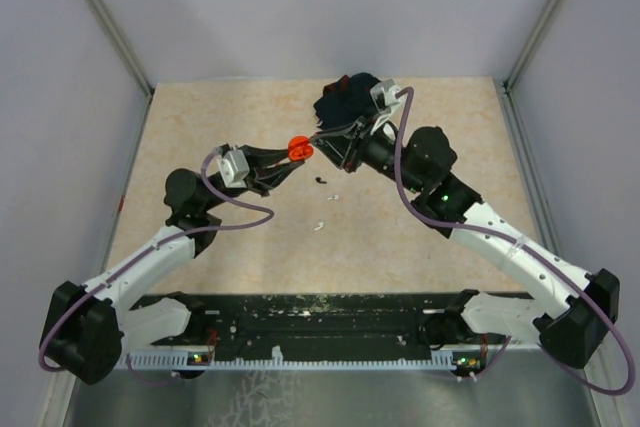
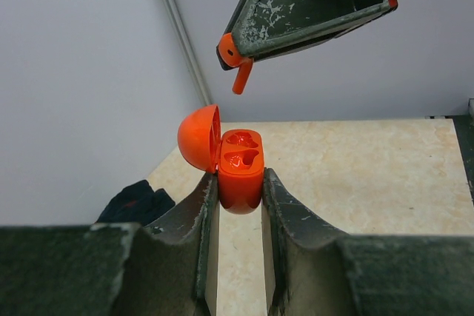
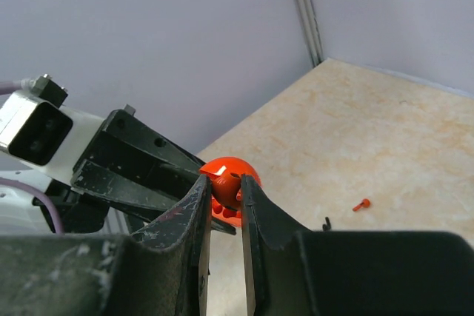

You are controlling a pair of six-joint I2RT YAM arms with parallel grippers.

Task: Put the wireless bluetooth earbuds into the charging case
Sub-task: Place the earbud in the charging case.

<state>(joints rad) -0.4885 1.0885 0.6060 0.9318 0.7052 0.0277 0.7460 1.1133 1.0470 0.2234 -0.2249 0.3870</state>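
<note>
My left gripper (image 2: 241,177) is shut on the sides of an orange-red charging case (image 2: 240,172). The case's round lid (image 2: 198,138) is swung open to the left and two empty wells show. My right gripper (image 2: 227,48) hangs just above the case, shut on a red earbud (image 2: 240,75) whose stem points down. In the top view the two grippers meet at the case (image 1: 298,149) in mid-table. In the right wrist view my right gripper (image 3: 224,183) is right over the case (image 3: 226,177), and the held earbud is mostly hidden by the fingers.
A dark navy cloth (image 1: 348,97) lies at the back, under the right arm. Loose earbuds lie on the table: a black one (image 1: 320,180), white ones (image 1: 333,197) (image 1: 318,225), and in the right wrist view a red one (image 3: 361,204) and a black one (image 3: 326,221).
</note>
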